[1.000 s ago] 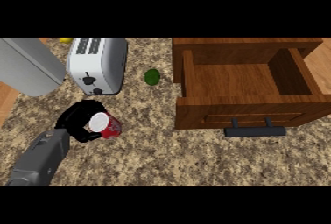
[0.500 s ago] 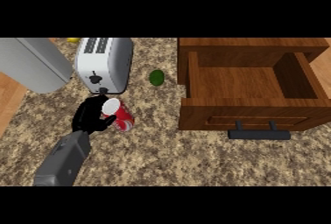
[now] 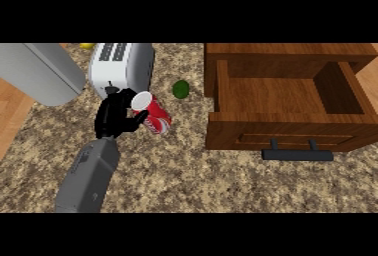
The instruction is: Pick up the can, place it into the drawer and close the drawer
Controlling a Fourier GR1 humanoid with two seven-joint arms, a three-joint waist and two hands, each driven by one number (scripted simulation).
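A red can (image 3: 155, 116) with a white top is tilted in my left hand (image 3: 114, 116), whose fingers and thumb curl round its left side. It is just in front of the toaster, left of the open wooden drawer (image 3: 284, 124). The drawer's inside shows bare wood, and its dark handle (image 3: 297, 154) sticks out at the front. A stretch of counter separates the can from the drawer's left wall. My right hand shows nowhere.
A white toaster (image 3: 122, 66) stands right behind the hand. A grey appliance (image 3: 40, 71) fills the far left. A small green fruit (image 3: 181, 89) lies between toaster and drawer, and a yellow thing (image 3: 87, 45) peeks in at the top edge.
My left hand has carried the can farther from me and a little to the right, closer to the toaster. The can now tilts more. The drawer stays open.
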